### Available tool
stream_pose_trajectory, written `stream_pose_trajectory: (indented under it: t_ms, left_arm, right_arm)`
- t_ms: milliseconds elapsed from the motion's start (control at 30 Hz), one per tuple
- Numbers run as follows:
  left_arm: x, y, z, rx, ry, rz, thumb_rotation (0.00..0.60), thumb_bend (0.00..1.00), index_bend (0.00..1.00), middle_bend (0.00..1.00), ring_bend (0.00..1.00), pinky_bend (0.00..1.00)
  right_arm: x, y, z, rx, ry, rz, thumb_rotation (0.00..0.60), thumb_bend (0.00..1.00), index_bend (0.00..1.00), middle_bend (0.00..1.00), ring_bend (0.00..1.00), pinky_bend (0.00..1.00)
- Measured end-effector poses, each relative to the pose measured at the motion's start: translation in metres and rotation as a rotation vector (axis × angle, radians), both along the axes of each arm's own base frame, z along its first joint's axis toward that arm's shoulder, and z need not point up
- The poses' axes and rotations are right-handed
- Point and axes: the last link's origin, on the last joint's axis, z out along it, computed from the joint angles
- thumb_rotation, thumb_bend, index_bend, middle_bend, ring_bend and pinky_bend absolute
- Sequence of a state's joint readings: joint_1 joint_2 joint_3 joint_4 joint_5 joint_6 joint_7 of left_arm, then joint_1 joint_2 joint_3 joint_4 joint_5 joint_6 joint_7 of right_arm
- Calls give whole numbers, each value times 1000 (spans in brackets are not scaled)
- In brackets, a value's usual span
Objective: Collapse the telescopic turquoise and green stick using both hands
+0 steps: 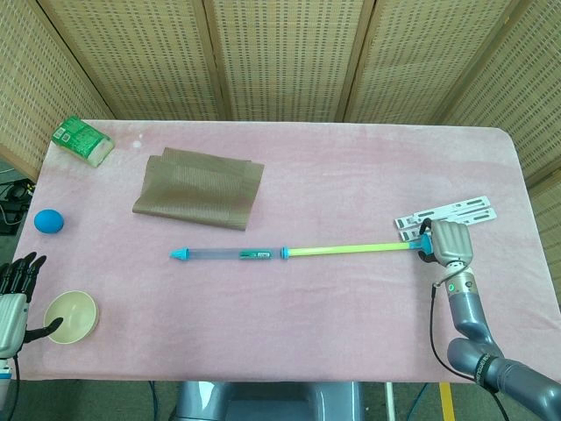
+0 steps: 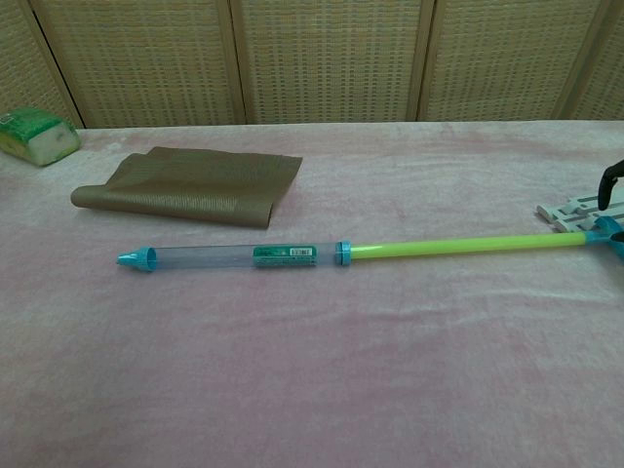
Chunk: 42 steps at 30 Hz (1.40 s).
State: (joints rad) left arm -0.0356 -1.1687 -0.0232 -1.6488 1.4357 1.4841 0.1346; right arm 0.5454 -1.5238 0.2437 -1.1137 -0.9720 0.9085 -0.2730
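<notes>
The telescopic stick (image 1: 263, 253) lies extended across the middle of the pink table, with its turquoise tip to the left, a clear tube, then a green rod (image 2: 458, 245) running right. My right hand (image 1: 447, 243) arches over the turquoise handle end (image 2: 609, 234). In the chest view one dark fingertip (image 2: 609, 181) hangs just above that handle with a gap showing. My left hand (image 1: 13, 298) sits at the table's lower left corner, fingers spread and holding nothing, far from the stick.
A cream bowl (image 1: 70, 316) stands beside my left hand, with a blue ball (image 1: 49, 220) above it. A folded brown cloth (image 1: 199, 188) and a green packet (image 1: 81, 141) lie at the back left. White plastic strips (image 1: 447, 215) lie just behind the stick's handle.
</notes>
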Motion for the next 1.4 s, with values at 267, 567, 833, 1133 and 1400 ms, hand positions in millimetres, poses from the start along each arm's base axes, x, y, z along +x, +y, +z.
stream_pose_trajectory:
  t_ms: [267,567,833,1133,1400]
  left_arm:
    - [-2,1,0,-1,1,9,600,48,0,0,0,0]
    - [-3,2,-3,-11,5,16,600,48,0,0,0,0]
    - [-3,4,-5,-14,2,15,600,48,0,0,0,0]
    - [-1,6,-7,-21,-9,9,600,50,0,0,0,0]
    - [17,22,2,2,-12,-40,600,92,0,0,0,0]
  right_arm:
    - [-11,-3,-14,22,12,-34,600,413,488,1000,1000,712]
    - [-23,-6,-23,23,13,-72,600,427,547,1000,1000,712]
    - [-22,-9,-27,14,16,-60,600,575,768,1000,1000,712]
    - [-10,-11,-18,-24,-1,-19,600,599,811,1000,1000,712]
    - [11,-6,-2,-41,-31,32,600,599,817,1000,1000,712]
